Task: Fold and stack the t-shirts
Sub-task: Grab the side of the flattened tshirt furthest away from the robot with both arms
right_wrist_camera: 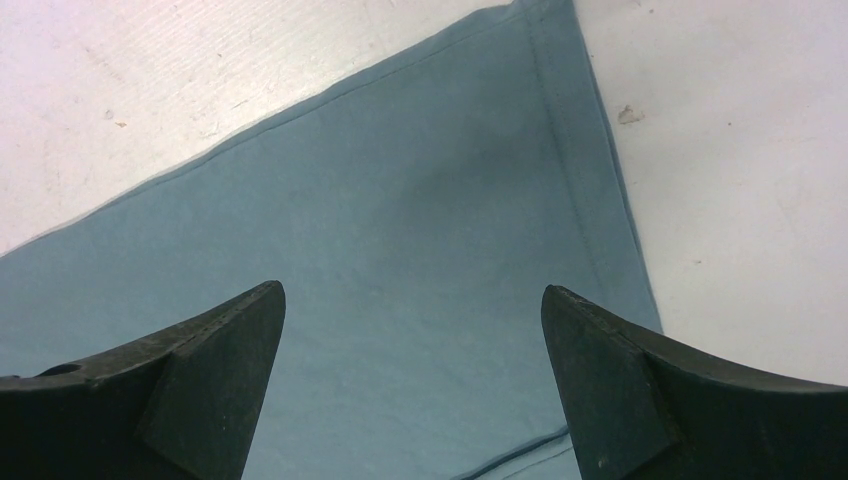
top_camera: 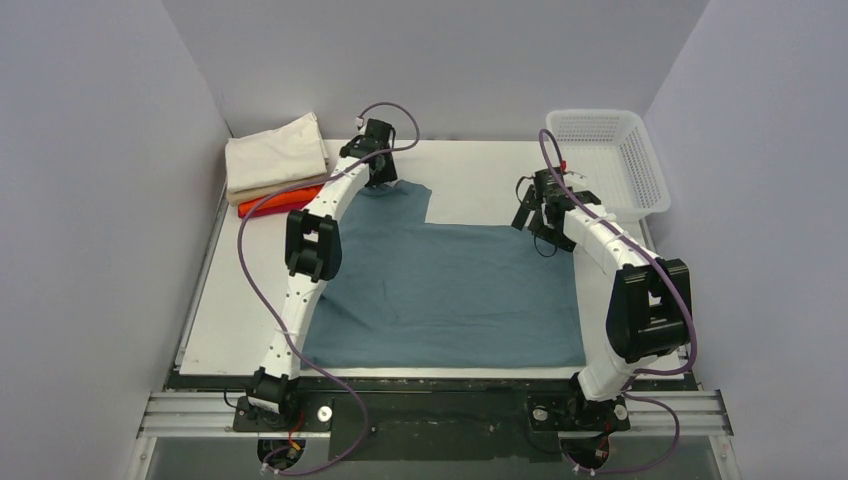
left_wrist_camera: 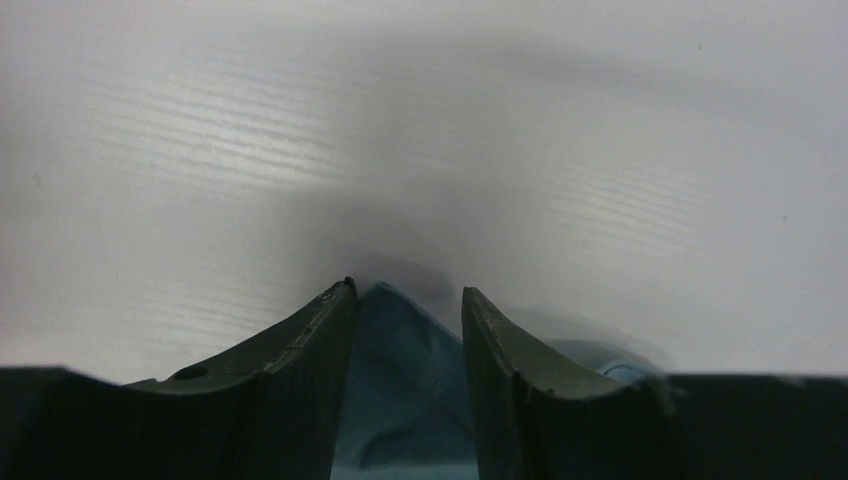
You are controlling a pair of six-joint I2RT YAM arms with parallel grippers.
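Observation:
The large teal-blue t-shirt (top_camera: 450, 290) lies spread flat on the white table. My left gripper (top_camera: 383, 183) is at its far left corner. In the left wrist view the gripper (left_wrist_camera: 405, 292) is closing on a raised peak of the teal cloth (left_wrist_camera: 400, 360). My right gripper (top_camera: 535, 222) hovers over the shirt's far right corner. In the right wrist view it (right_wrist_camera: 412, 288) is wide open and empty above the hemmed corner (right_wrist_camera: 420, 200). A folded stack sits at the far left: the cream shirt (top_camera: 277, 150) on top, the tan (top_camera: 262, 190), orange (top_camera: 295, 196) and red (top_camera: 268, 210) ones under it.
A white plastic mesh basket (top_camera: 610, 160) stands at the far right corner, just beyond my right arm. Bare white table (top_camera: 480, 170) shows behind the shirt between the grippers. Grey walls close in on three sides.

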